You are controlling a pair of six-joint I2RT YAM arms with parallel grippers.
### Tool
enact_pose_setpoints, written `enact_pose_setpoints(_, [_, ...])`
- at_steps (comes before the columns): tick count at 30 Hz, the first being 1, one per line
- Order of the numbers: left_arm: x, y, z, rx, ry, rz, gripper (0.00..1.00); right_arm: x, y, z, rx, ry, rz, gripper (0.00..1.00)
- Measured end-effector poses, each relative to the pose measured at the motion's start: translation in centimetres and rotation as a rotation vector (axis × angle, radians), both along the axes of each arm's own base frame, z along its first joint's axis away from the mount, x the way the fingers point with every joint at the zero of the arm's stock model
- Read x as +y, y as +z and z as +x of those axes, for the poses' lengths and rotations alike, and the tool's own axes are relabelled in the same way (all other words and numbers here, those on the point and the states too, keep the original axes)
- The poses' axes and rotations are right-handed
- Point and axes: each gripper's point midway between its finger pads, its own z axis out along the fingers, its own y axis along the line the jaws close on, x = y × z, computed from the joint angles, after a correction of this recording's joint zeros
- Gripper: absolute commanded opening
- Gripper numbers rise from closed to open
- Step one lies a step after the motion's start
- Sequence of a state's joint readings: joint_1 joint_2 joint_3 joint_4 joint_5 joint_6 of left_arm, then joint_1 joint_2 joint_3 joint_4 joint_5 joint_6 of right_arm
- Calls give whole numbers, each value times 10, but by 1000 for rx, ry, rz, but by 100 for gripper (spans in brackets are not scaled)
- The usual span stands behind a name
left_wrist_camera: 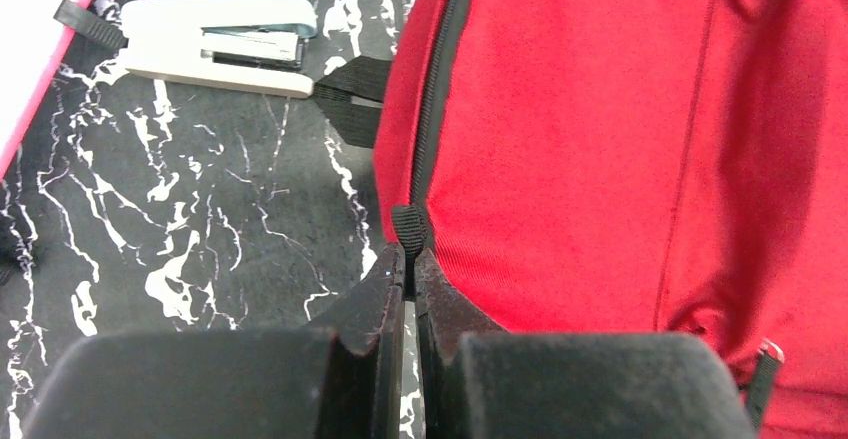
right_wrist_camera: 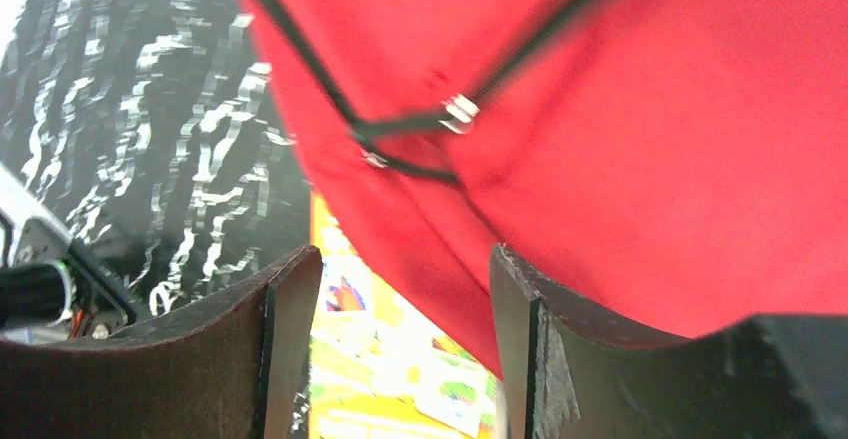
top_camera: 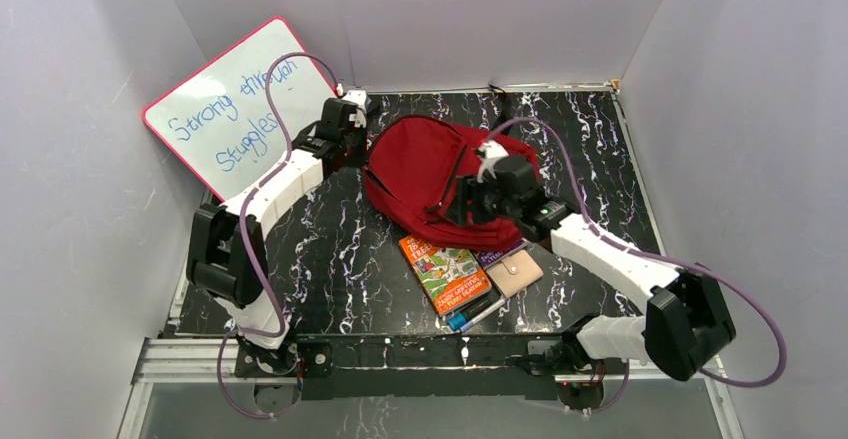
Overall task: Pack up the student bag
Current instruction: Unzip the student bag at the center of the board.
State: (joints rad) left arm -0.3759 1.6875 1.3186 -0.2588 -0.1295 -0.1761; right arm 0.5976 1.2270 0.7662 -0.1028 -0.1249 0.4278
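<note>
1. Location: the student bag (top_camera: 430, 174) lies flat on the marbled table (top_camera: 300, 259), at the centre of the overhead frame and slightly toward its top. Its zipper (left_wrist_camera: 440, 79) appears closed where visible.
2. Left gripper (left_wrist_camera: 410, 259): the fingers are narrowed to a slit and pinch a black fabric tab (left_wrist_camera: 408, 227) on the bag's left seam, lower centre of the left wrist view.
3. Right gripper (right_wrist_camera: 400, 264): the fingers are wide and hold nothing. They sit over the bag's lower edge, with the metal zipper pulls (right_wrist_camera: 460, 111) ahead, upper centre of that view.
4. Loose items: a picture book (top_camera: 445, 274), a beige wallet (top_camera: 515, 274) and a marker (top_camera: 470, 311) lie just below the bag. A stapler (left_wrist_camera: 220, 44) lies at upper left of the left wrist view.
5. Risk: the tab is thin. A sideways pull may strip it from the left fingers, leaving the bag unanchored.
6. Risk: the right wrist view is blurred. Closing short of the pulls would catch only fabric.
7. Risk: the bag's edge meets the book. Dragging the bag may displace the book and wallet.
</note>
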Motion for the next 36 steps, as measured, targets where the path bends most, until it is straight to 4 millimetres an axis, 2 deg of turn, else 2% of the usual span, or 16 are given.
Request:
enact_pose_setpoints(2, [-4,6,-3,-5,-20,-22,0,28,23,3,-74,90,3,72])
enact_pose_setpoints(3, [-7,11,-4,-12,-35,-41,0,49,36,4,-121,147,9,72])
enact_pose_setpoints(6, [-13,20,-8,-22,-62,-74,0,88,52,2,-204,254,21,74])
enact_pose_setpoints(9, [-21,27,-12,-24,-91,-113,0,117,42,-5,-247,332,10,78])
enact_pose_setpoints(12, [-27,30,-16,-15,-111,-149,0,131,18,-2,-253,362,-44,82])
enact_pose_setpoints(13, [-29,31,-16,-12,-116,-156,0,138,4,6,-258,360,-85,82])
enact_pose_setpoints(15, [-32,32,-18,-8,-125,-174,0,144,-5,10,-271,357,-119,80])
enact_pose_setpoints(18, [-35,36,-23,-7,-137,-197,0,153,-19,25,-309,322,-192,66])
enact_pose_setpoints(23, [-34,45,-40,-7,-144,-231,0,157,-35,41,-345,279,-281,36])
enact_pose_setpoints(27, [-32,50,-51,-9,-143,-254,0,153,-40,46,-355,262,-314,1])
enact_pose_setpoints(32, [-29,47,-59,-2,-129,-263,0,150,-37,46,-373,280,-335,0])
enact_pose_setpoints(36, [-24,46,-57,-9,-95,-247,0,141,-21,34,-416,342,-331,0])
